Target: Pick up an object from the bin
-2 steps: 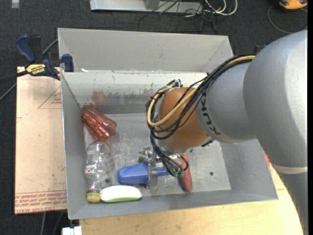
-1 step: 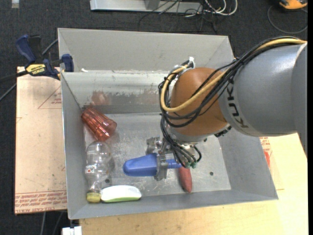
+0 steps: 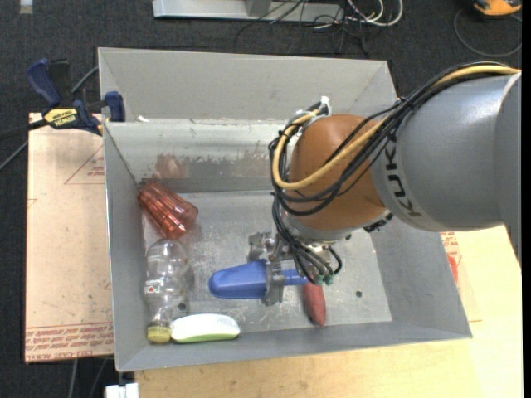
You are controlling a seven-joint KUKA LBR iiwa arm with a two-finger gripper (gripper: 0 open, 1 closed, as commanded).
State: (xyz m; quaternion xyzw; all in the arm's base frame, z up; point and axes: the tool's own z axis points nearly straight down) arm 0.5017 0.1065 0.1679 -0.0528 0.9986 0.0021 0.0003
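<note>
My gripper (image 3: 268, 270) hangs under the arm's orange dome, low in the middle of the bin. It is open, with one metal finger (image 3: 263, 245) behind and the other in front of the right end of a blue plastic thing (image 3: 237, 282). That blue thing lies on the floor, rounded at the left and narrowing to a thin stem at the right. A small red elongated thing (image 3: 315, 305) lies just right of the gripper, near the front wall. Whether the fingers touch the blue thing I cannot tell.
A clear plastic bottle (image 3: 166, 279) with a yellow cap lies along the left wall. A red ribbed plastic piece (image 3: 167, 209) sits behind it. A white and green oval thing (image 3: 206, 328) rests at the front left. The arm covers the bin's right half.
</note>
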